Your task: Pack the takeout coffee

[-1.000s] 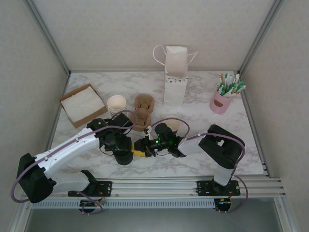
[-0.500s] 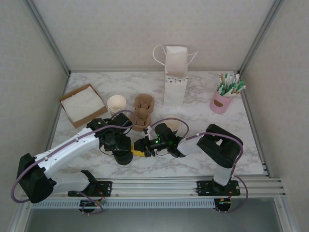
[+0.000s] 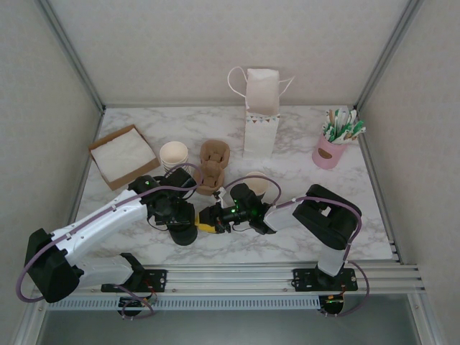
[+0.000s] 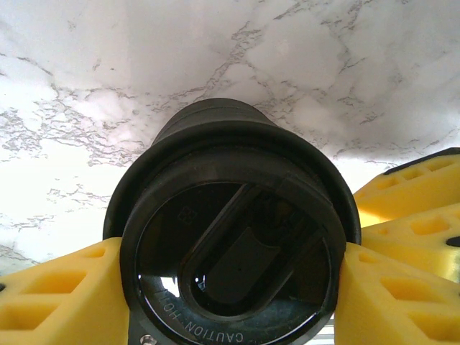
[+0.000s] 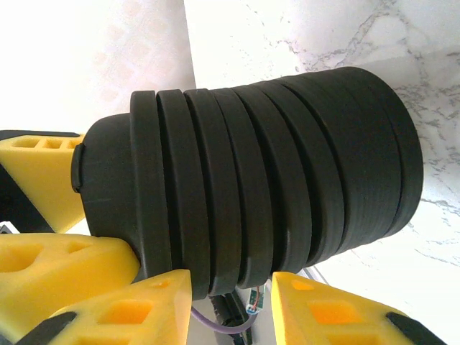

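change: none since a second ago | left gripper (image 4: pixel 226 287): clamped on top lid (image 4: pixel 230 215) | right gripper (image 5: pixel 230 305): part open beside lid stack (image 5: pixel 273 172) lower down | meaning: likely stalled mid-separation, packing not yet begun

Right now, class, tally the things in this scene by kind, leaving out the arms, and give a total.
Bag: 1
Tray: 1
Pink pot: 1
Carrier: 1
Lid stack: 1
Open cups: 2
Total: 7
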Robot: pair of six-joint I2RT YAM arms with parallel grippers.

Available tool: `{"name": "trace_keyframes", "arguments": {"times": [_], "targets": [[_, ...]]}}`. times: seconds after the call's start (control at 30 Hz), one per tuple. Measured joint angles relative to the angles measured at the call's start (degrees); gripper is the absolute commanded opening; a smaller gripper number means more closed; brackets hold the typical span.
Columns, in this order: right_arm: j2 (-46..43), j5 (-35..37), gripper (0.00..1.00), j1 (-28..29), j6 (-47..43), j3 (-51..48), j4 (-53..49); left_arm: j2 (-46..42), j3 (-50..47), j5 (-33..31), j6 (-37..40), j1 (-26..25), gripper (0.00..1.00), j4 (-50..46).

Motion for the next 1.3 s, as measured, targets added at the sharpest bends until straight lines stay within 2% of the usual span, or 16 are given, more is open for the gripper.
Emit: {"name": "trace_keyframes", "arguments": {"times": [0.97, 1.3], "targets": [[0.1, 0.0, 0.35, 0.0, 0.1, 0.0, -0.9, -0.2, 1.1, 0.9, -0.7, 0.7, 0.57, -0.8], [-1.3, 0.0, 0.41, 0.0, -1.8, 1.0, -5.8, -0.4, 1.5, 0.9, -0.7, 0.7, 0.57, -1.0]]}}
